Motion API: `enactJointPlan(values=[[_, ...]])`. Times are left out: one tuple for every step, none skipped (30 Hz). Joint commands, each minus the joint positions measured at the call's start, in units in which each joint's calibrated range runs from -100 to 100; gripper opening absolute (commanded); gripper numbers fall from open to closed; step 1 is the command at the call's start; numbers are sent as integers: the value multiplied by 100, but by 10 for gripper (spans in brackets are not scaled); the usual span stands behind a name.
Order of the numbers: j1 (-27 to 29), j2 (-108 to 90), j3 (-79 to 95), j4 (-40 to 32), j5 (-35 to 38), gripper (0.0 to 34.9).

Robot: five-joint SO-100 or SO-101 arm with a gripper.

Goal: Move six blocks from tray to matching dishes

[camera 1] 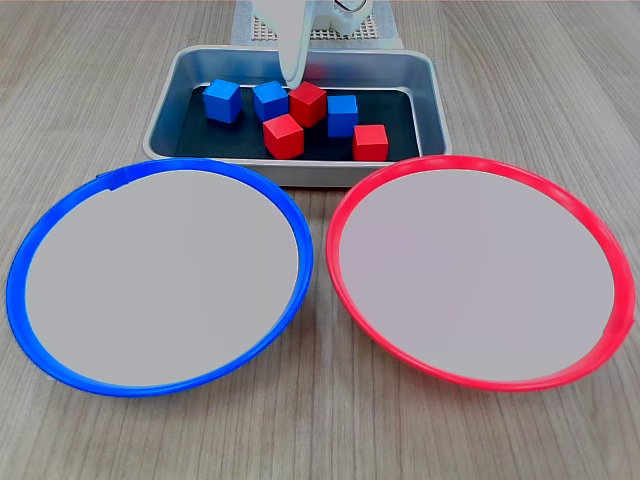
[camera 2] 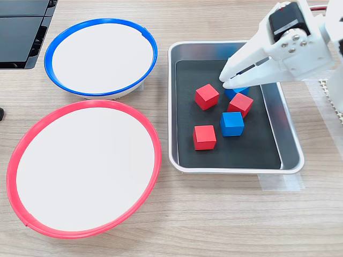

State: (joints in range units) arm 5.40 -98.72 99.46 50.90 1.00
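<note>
Six blocks lie in the silver tray [camera 1: 300, 172] [camera 2: 236, 170]: blue ones [camera 1: 222, 100] [camera 1: 270, 100] [camera 1: 342, 115] and red ones [camera 1: 307, 103] [camera 1: 283, 136] [camera 1: 370, 141]. In the second exterior view I see red blocks [camera 2: 207, 96] [camera 2: 240, 104] [camera 2: 204, 137] and two blue blocks [camera 2: 232, 123] [camera 2: 236, 92], one of the latter partly under the fingertips. My white gripper [camera 2: 224, 80] [camera 1: 292, 80] hangs shut over the tray's middle, holding nothing. The blue-rimmed dish [camera 1: 160, 275] [camera 2: 101, 58] and the red-rimmed dish [camera 1: 475, 270] [camera 2: 83, 168] hold nothing.
The dishes sit side by side on the wood-grain table, close to the tray's long side. A black flat object [camera 2: 19, 32] lies at the second exterior view's top left. The arm's white body [camera 2: 321, 48] and a mesh mat [camera 1: 335, 30] stand behind the tray.
</note>
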Motion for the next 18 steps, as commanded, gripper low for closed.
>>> enactJointPlan(values=[[1,-26,-18,-59,15,3],[1,-26,-18,-59,15,3],[1,-26,-18,-59,15,3],[1,-26,-18,-59,15,3],[1,-26,-18,-59,15,3],[1,-26,-18,-59,15,3],[1,-26,-18,-59,15,3],[1,-26,-18,-59,15,3],[1,-26,-18,-59,15,3],[-46,-26,-18,-59,29,3],[-121,-26,-18,-59,98,3],[-112,94,-128,-133,215,2],[-27,307,-401,-34,293,2],[86,503,-719,156,381,2],[199,708,-1020,337,503,2],[397,1049,-1448,618,713,2],[679,1510,-1903,899,987,2],[1046,2030,-2358,1155,1270,2]])
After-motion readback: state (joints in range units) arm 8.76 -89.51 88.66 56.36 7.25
